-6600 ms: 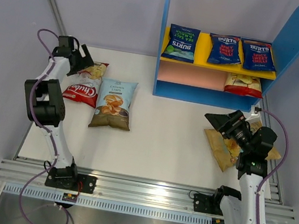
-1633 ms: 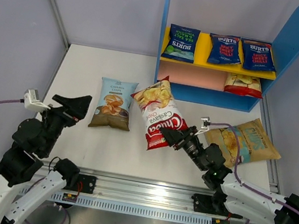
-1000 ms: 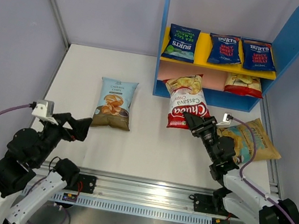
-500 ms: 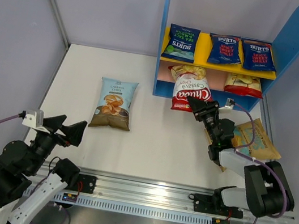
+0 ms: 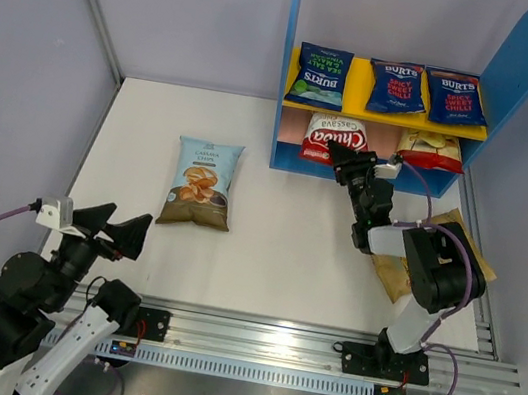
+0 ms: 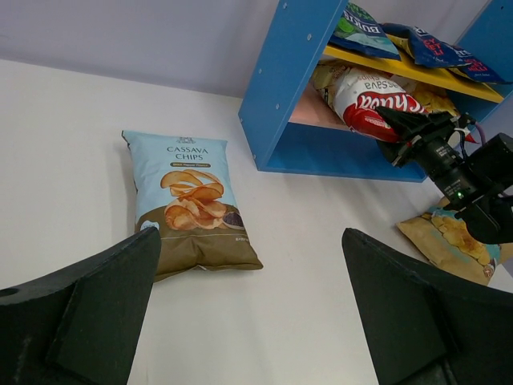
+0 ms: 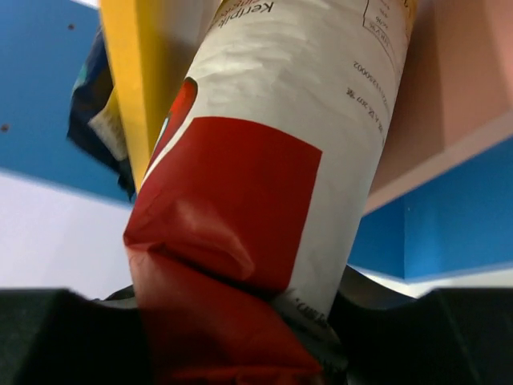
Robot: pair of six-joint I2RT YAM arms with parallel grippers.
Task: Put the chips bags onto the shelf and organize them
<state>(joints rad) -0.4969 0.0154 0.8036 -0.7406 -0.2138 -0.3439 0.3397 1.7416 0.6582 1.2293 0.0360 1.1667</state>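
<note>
Top external view: shelf (image 5: pixel 288 60) at the back of the table (image 5: pixel 287 242). On its yellow board (image 5: pixel 358 87) sit three dark blue bags all marked "BURTS": the left Burts bag (image 5: pixel 320 75) reads "SEA SALT", the middle Burts bag (image 5: pixel 398 86) and right Burts bag (image 5: pixel 456 96) read "SPICY SWEET CHILLI".

On the pink board (image 5: pixel 386 137) the Chuba bag (image 5: pixel 333 138), red and white with "Cassava" above the "Chuba" logo, lies at the left. Its red bottom end is pinched in the right gripper (image 5: pixel 349 159); the right wrist view shows the crumpled end clamped between the fingers. A second red-white bag (image 5: pixel 431 150) sits at the right of that board, print too small to read, possibly the same brand.

The cassava bag (image 5: pixel 201 183), "CASSAVA CHIPS", lies flat on the table left of the shelf. The tan bag (image 5: pixel 386 271) lies on the table partly under the right arm, label unreadable.

The left gripper (image 5: pixel 128 221) hangs near the front left, jaws spread wide, holding nothing.

Half a second ago the Chuba bag hung over the shelf's front edge; now it is further in. The left arm has barely shifted.
</note>
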